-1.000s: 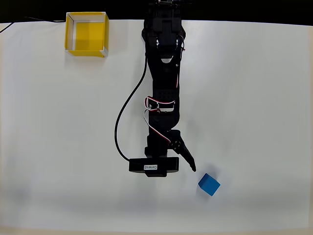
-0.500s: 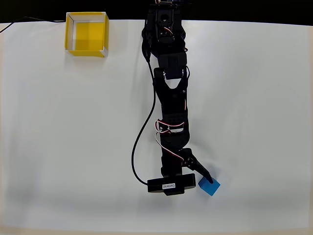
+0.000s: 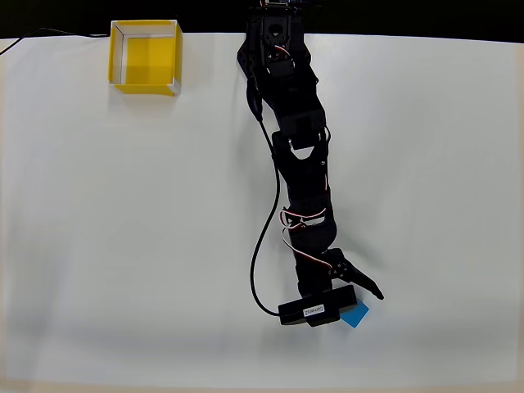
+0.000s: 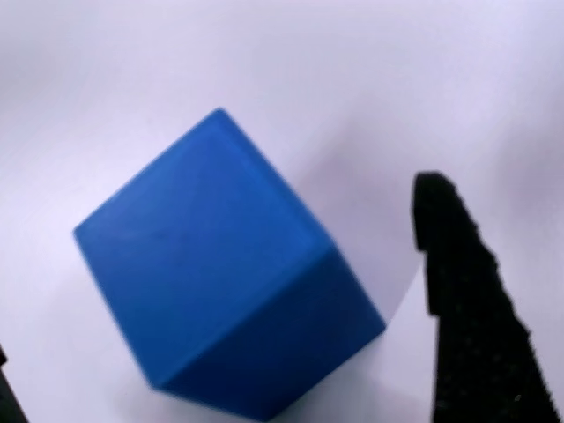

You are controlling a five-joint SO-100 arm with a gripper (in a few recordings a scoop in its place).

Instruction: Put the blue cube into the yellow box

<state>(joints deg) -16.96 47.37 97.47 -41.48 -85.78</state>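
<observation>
Jaws spread wide, holding nothing. In wrist view one black finger (image 4: 467, 317) stands at abt 4 o'clock, apart from the blue cube (image 4: 220, 264), w/ bare white table (image 4: 370, 79) showing between them; a sliver of the other finger sits at the frame's 8 o'clock corner. Cube lies between the two, turned corner-on, resting on the table.

Overhead view: gripper (image 3: 350, 301) is at abt 5 o'clock of the table (image 3: 106, 246), black camera block covering most of the blue cube (image 3: 356, 315), only its lower right part peeking out. Outer finger (image 3: 364, 282) points toward 4 o'clock, just above the cube.

Black arm (image 3: 299, 164) w/ its cable (image 3: 260, 262) runs up to 12 o'clock. Yellow box (image 3: 145, 56) sits at abt 10–11 o'clock, well apart from cube & gripper, open table between them.
</observation>
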